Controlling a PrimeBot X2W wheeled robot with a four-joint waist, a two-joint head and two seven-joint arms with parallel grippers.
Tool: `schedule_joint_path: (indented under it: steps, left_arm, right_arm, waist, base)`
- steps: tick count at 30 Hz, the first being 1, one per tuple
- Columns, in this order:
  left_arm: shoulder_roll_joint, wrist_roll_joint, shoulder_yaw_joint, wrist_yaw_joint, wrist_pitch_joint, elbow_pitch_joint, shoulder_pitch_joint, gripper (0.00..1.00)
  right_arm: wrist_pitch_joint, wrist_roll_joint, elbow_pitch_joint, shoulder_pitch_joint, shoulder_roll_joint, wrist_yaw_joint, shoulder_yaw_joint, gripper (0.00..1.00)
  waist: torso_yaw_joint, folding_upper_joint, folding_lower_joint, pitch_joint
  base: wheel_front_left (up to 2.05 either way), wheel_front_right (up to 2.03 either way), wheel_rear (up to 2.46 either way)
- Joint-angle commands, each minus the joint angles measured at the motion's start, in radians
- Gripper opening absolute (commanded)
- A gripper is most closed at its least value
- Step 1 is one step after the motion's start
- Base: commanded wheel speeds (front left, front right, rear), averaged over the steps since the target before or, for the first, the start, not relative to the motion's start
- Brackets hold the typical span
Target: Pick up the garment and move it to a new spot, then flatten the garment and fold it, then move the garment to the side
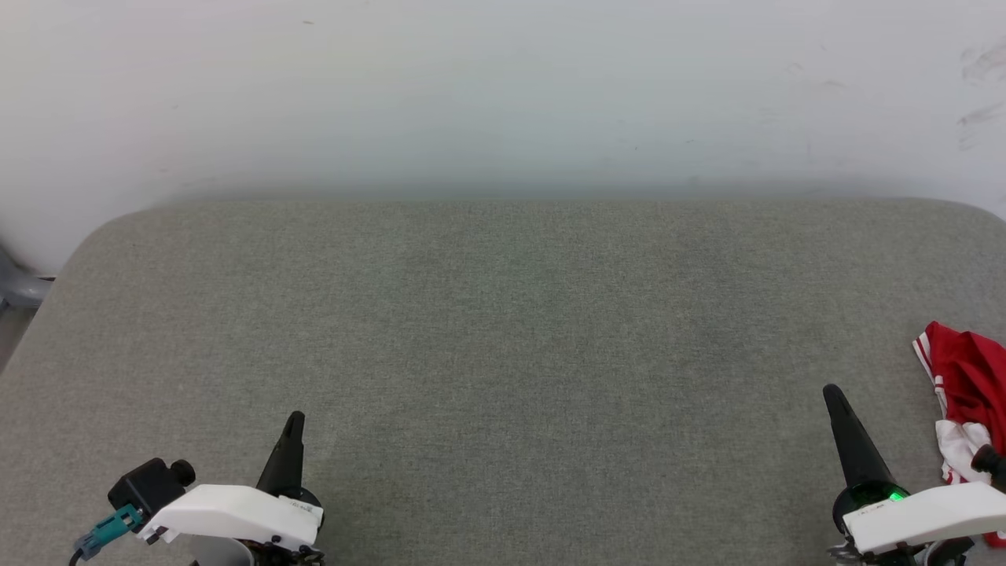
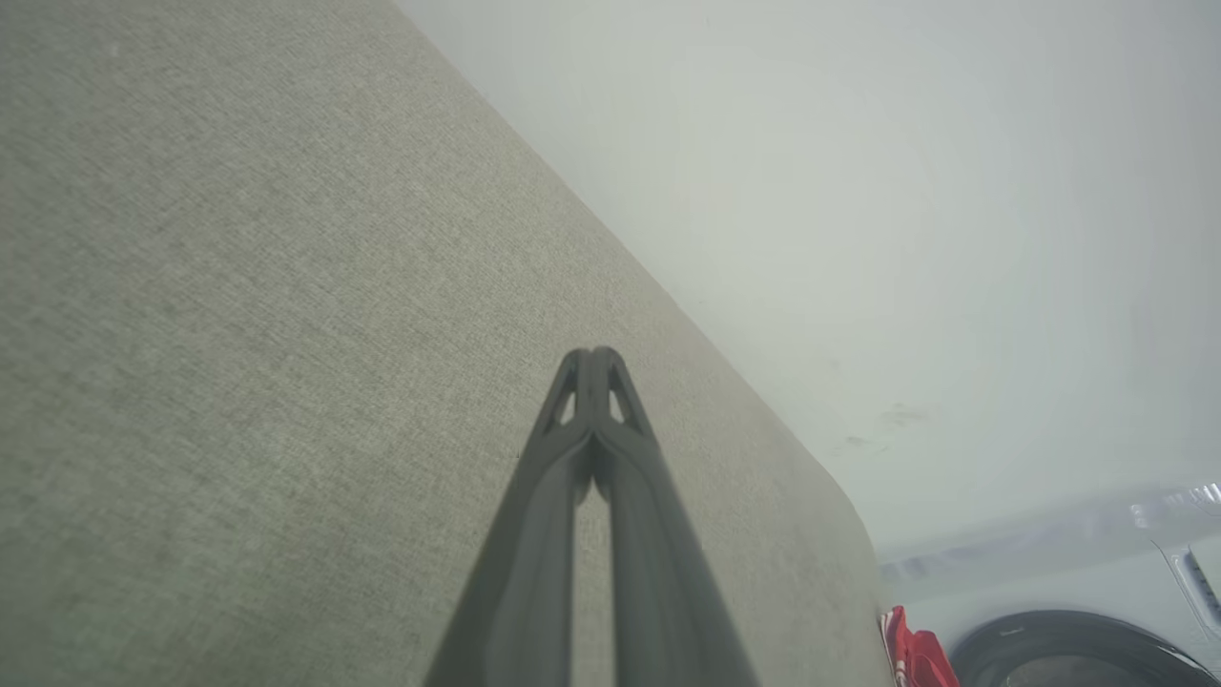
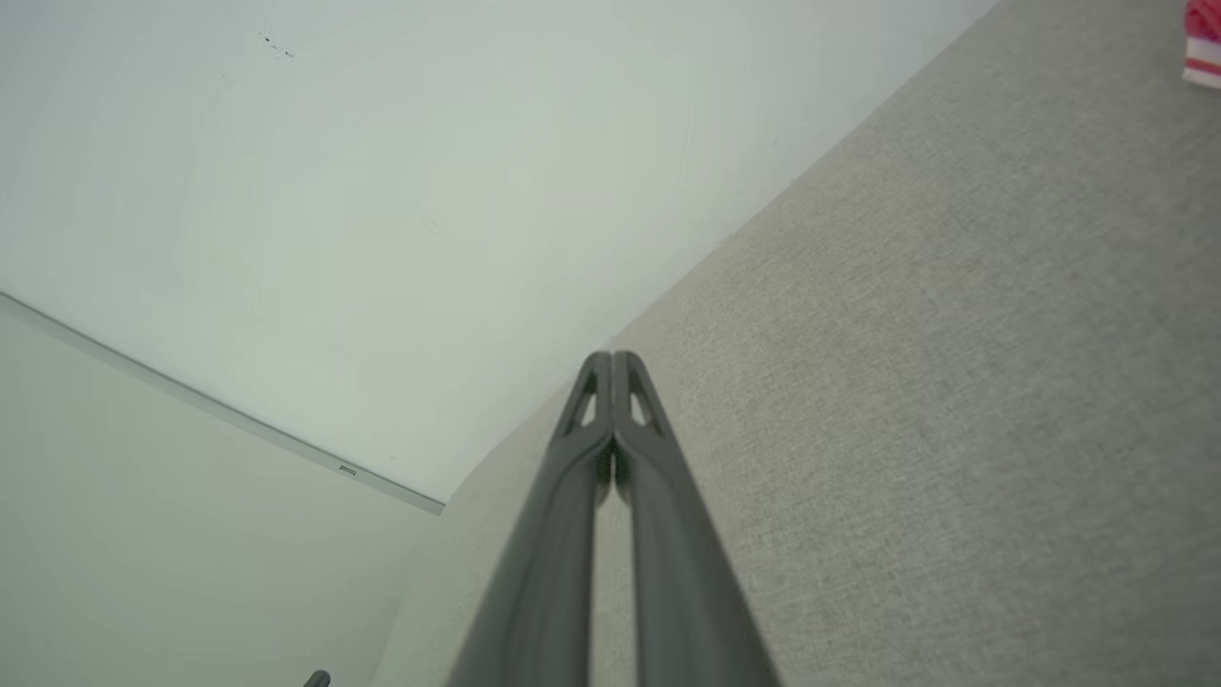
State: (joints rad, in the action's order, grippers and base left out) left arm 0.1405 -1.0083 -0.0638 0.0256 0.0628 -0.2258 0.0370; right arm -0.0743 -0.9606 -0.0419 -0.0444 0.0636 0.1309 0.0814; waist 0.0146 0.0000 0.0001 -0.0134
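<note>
Garment crumpled at my counter's right edge.
My left pincer and right pincer sit closed tight, empty.

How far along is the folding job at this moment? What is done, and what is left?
Done: nothing visible; the red-and-white garment lies crumpled at the right edge of the grey fabric-covered table. In hand: nothing; the left gripper and right gripper are both shut and empty, apart from it. Left: pick up, move, flatten, fold, set aside.
</note>
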Motion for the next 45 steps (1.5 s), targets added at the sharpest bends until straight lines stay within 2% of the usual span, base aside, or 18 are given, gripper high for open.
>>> schedule_joint_path:
  steps: [1,25,45]
  left_arm:
    - [-0.003,-0.028,0.012,0.008,-0.009,0.007,0.028,0.00]
    - [-0.038,-0.254,0.078,0.048,-0.076,-0.003,0.049,0.00]
    - [-0.061,-0.401,0.123,0.074,-0.120,-0.010,0.060,0.00]
  right_arm:
    - [-0.001,-0.034,-0.001,0.027,0.009,0.000,0.000,0.00]
    - [-0.008,-0.285,-0.079,0.080,0.008,0.000,0.002,0.00]
    - [-0.014,-0.448,-0.133,0.113,0.006,0.000,0.006,0.00]
  waist:
    - [0.000,0.0000,-0.0001,0.000]
    - [-0.005,0.0000,-0.0001,0.005]
    - [-0.008,0.0000,-0.0001,0.010]
  base:
    - [0.00,0.00,0.00]
    - [0.00,0.00,0.00]
    - [0.00,0.00,0.00]
